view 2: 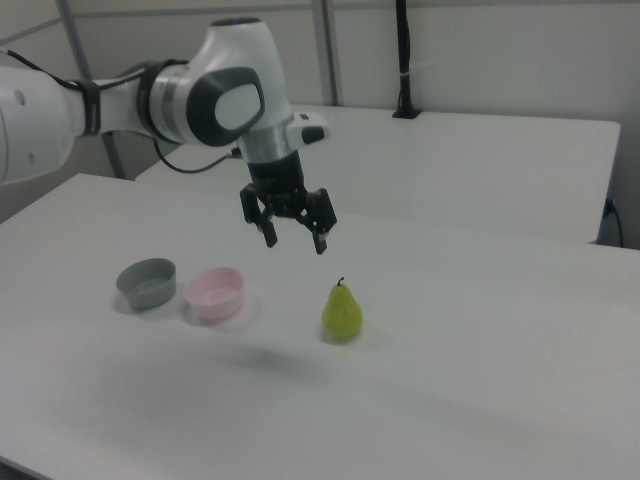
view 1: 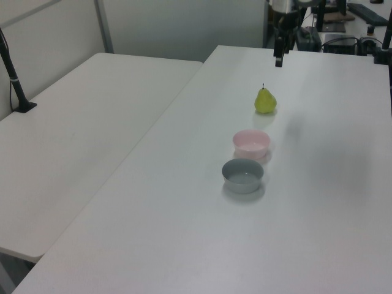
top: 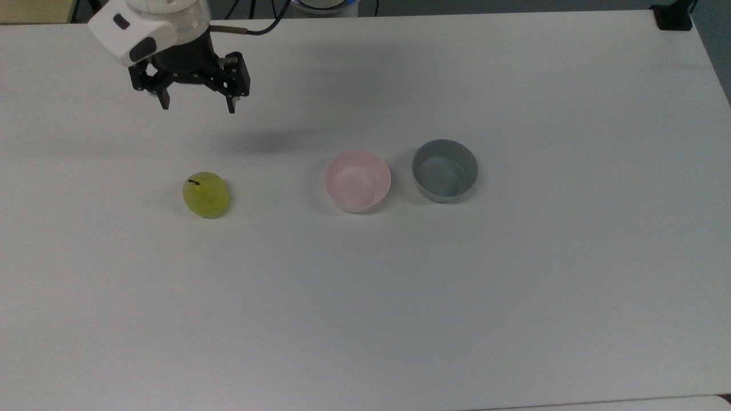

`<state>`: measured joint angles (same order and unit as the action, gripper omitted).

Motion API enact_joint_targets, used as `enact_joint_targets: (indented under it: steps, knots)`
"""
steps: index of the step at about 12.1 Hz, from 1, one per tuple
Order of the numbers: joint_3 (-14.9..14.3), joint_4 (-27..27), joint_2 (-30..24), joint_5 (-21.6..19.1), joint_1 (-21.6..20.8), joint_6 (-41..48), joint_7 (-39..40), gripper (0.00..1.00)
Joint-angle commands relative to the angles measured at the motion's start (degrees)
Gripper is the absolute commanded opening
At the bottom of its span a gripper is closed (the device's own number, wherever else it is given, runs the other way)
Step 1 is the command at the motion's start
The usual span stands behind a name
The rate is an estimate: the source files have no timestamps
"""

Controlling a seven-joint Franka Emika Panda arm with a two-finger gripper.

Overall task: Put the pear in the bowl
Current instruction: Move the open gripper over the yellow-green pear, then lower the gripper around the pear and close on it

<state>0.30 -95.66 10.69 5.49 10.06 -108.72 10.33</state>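
**Pear and pink bowl, apart on the white surface**

The pear (top: 206,194) is a small, glossy yellow-green fruit with a short dark stem. It stands upright on its broad base, stem pointing up, as the right view (view 2: 342,312) and the left view (view 1: 265,101) show. Nothing touches it.

The bowl (top: 357,181) is small, round and pale pink, with thin smooth walls. It sits upright, mouth up, and holds nothing. In the top view it lies well to the right of the pear; in the right view the bowl (view 2: 215,293) is to the pear's left; in the left view it (view 1: 251,144) sits nearer the camera than the pear
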Motion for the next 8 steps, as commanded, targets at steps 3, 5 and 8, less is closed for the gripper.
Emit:
enact_joint_targets:
  steps: [3, 5, 8]
  knots:
    - [-0.4, -5.9, 4.2, 0.7, 0.6, -11.7, 2.5, 1.00]
    - [-0.4, -5.9, 7.1, 1.1, 0.7, -14.4, 2.5, 1.00]
    - [-0.4, -5.9, 11.0, 2.3, 1.4, -19.5, 2.2, 1.00]
